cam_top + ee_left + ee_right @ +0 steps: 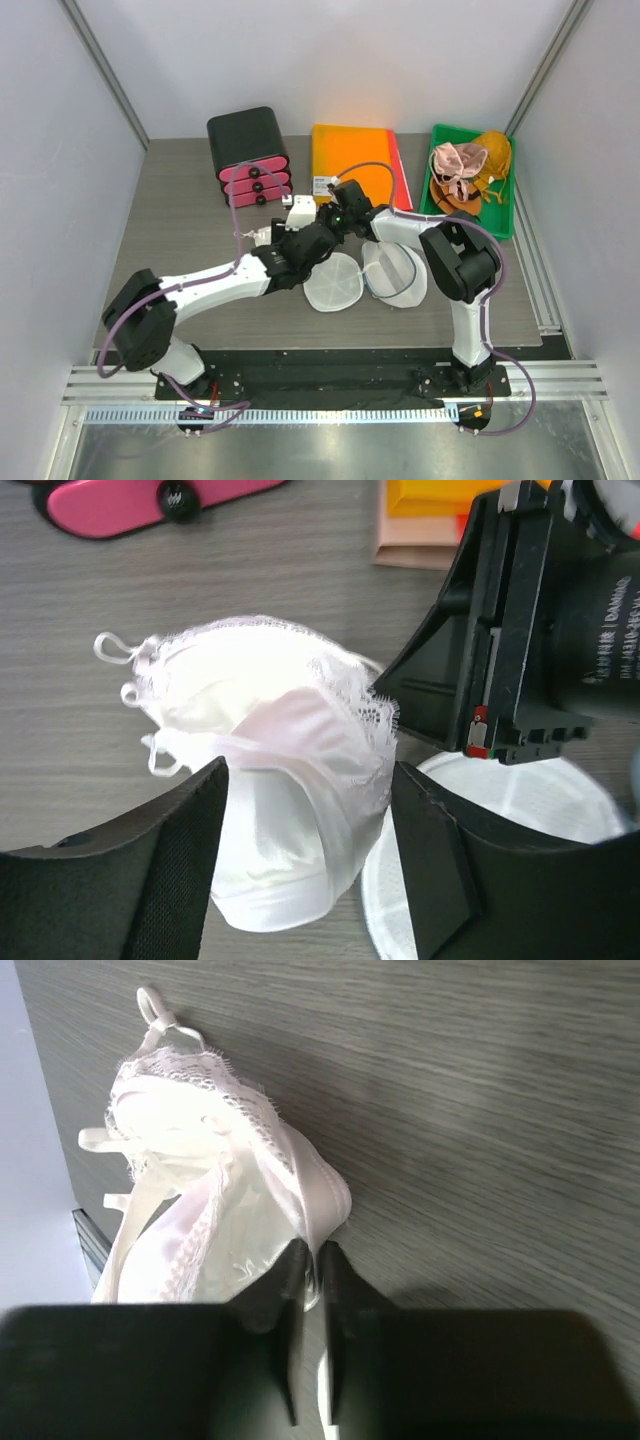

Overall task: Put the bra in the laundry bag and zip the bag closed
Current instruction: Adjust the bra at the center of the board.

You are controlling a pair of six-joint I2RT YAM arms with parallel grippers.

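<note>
**A:** Where is the bra (270, 760)?

**B:** It's bunched on the grey table (180, 230) with its lace edge and strap loops showing, and it's outside the laundry bag (333, 285). The bag lies open near the table's middle, its two white mesh halves flat and side by side. From the bag's left half, the bra is at about eleven o'clock, just beside the rim. I cannot tell whether the cloth overlaps the rim.

**A:** And your left gripper?

**B:** My left gripper (308, 770) has its jaws spread wide, one on each side of the bra. The cloth sits between them and nothing is squeezed.

**A:** The right one?

**B:** My right gripper (312, 1258) is at the bra's satin edge. Its jaws are almost together, and a fold of white cloth sits in the thin slit between them, so it is pinching the bra. From my left wrist, it comes in at two o'clock of the bra.

**A:** What else is on the table?

**B:** Reckoned from the bag, there's a black case with pink fronts (248, 150) at eleven o'clock and an orange folder (350, 150) at twelve. A green tray (505, 222) of pinkish and ochre garments is at two. All three are well apart from the bag.
</note>
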